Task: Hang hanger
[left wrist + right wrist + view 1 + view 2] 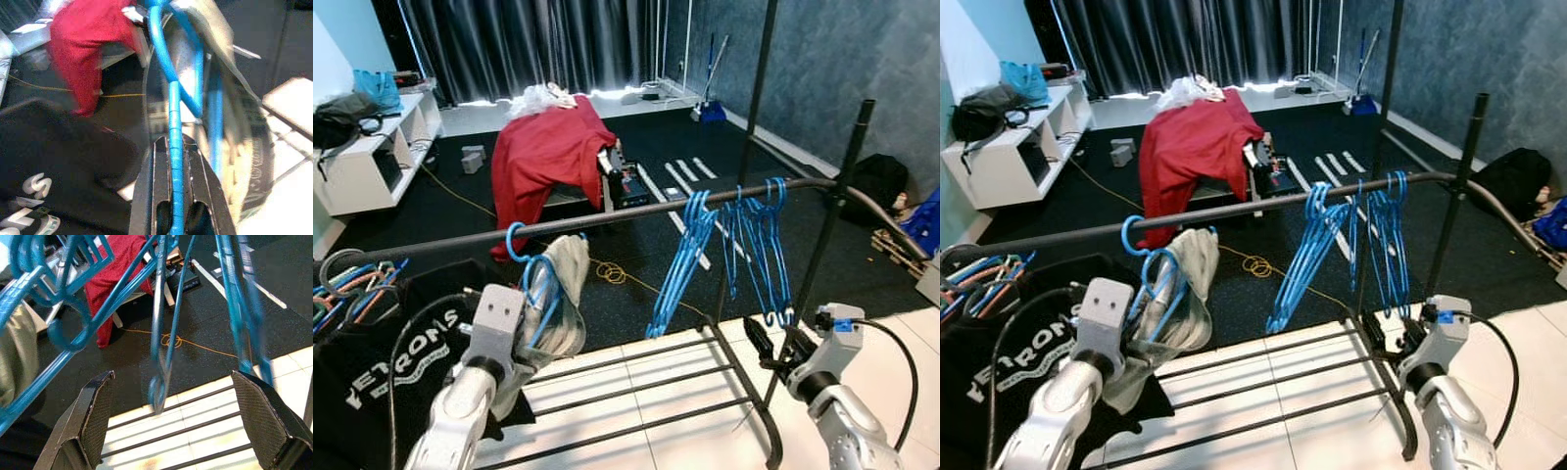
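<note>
Left wrist view puts us right on the blue hanger (174,147), pinched tight between the left gripper (175,161) fingers. From the head camera, its hook (516,242) sits over the black rail (607,217), with a pale garment (570,294) draped on it. Further along hangs a bunch of blue hangers (729,245). Right gripper (176,418) waits beneath them, fingers spread wide, holding nothing.

The left gripper (171,161) hides the blue hanger's (168,73) lower bar; the beige garment (570,294) blurs, and the rail (607,220) runs off the picture's edge
</note>
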Robot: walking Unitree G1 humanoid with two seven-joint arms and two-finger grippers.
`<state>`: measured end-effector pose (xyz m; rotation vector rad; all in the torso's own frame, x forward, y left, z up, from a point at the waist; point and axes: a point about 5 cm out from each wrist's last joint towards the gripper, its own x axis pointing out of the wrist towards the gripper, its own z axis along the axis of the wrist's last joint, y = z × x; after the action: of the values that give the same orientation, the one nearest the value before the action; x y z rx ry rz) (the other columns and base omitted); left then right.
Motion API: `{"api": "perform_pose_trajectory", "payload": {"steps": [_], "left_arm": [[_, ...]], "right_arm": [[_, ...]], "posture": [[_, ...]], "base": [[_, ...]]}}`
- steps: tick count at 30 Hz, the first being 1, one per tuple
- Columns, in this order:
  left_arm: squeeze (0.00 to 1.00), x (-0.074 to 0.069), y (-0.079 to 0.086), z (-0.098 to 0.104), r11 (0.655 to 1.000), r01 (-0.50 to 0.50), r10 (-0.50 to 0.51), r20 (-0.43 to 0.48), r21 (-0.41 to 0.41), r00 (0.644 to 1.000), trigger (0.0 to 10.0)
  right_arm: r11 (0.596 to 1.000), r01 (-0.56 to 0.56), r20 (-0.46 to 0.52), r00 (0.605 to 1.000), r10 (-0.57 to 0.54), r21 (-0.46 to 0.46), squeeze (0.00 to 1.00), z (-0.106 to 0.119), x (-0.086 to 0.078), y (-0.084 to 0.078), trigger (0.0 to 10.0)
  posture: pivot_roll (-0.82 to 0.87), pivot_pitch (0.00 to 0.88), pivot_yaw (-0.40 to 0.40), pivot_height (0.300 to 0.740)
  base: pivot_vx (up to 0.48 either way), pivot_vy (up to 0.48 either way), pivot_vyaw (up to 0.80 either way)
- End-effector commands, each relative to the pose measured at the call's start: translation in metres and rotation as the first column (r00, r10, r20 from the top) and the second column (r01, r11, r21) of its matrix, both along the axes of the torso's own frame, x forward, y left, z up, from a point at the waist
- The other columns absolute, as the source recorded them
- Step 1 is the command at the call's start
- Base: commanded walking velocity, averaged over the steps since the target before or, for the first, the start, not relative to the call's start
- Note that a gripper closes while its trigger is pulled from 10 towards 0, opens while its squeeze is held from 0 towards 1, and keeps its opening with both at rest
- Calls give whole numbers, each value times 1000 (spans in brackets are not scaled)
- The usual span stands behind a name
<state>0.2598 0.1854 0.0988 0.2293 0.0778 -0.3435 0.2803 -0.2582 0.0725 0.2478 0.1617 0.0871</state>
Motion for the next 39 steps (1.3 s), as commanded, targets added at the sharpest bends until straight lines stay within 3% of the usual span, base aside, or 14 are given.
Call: {"api": "perform_pose_trajectory", "payload": {"steps": [1,2,9,10,11,13,15,17,18,20,29,31,35,39], "left_arm": [[0,-16,11,-8,988,153,-150,-108,15,983,8314],[0,-21,22,-4,979,202,-195,-131,38,972,8314],[0,-19,47,12,983,153,-142,-112,101,984,7255],[0,-15,51,21,989,94,-87,-64,113,994,9725],[0,-8,50,30,992,38,-38,3,121,999,10000],[0,-8,50,30,992,38,-38,3,121,999,10000],[0,-3,45,35,994,-5,-1,54,108,999,10000],[0,9,10,42,999,-38,33,155,25,987,10000],[0,9,10,42,999,-38,33,155,25,987,10000],[0,14,-17,46,999,-14,22,195,-39,980,10000],[0,19,-35,63,993,18,16,278,-117,960,10000],[0,17,-27,77,990,63,-20,317,-126,948,10000],[0,12,-13,77,990,122,-98,283,-67,954,10000],[0,-2,18,53,994,110,-111,137,11,984,10000]], "right_arm": [[998,-53,-20,998,52,-27,0,-2,-1,6,10000],[997,-72,-24,997,71,-39,0,-2,-1,8,10000],[996,-82,-24,996,81,-36,0,-2,0,9,10000],[996,-80,-24,997,80,-31,0,-2,1,9,10000],[997,-79,-23,997,78,-27,0,-2,1,9,10000],[997,-79,-23,997,78,-27,0,-2,1,9,10000],[997,-77,-22,997,77,-24,0,-2,1,9,10000],[997,-71,-19,997,71,-15,0,-2,1,9,10000],[997,-71,-19,997,71,-15,0,-2,1,9,10000],[998,-67,-16,998,67,-9,0,-2,1,9,10000],[998,-65,-13,998,65,-5,0,-2,1,10,10000],[998,-64,-11,998,64,4,0,-2,0,10,10000],[998,-63,-9,998,63,13,0,-2,0,10,10000],[998,-60,-7,998,60,22,0,-1,1,9,10000]], "posture": [[-66,0,-11,740],[-64,0,-11,740],[-61,0,-13,740],[-59,0,-15,740],[-62,0,-14,740],[-62,0,-14,740],[-62,0,-14,740],[-75,0,-8,740],[-75,0,-8,740],[-76,0,-5,740],[-79,0,1,740],[-74,0,3,740],[-67,0,5,740],[-63,0,5,740]], "base": [[0,0,0],[0,0,0],[0,0,0],[0,0,0],[0,0,0],[0,0,0],[0,0,0],[0,0,0],[0,0,0],[0,0,0],[0,0,0],[0,0,0],[0,0,0],[-76,0,0]]}}
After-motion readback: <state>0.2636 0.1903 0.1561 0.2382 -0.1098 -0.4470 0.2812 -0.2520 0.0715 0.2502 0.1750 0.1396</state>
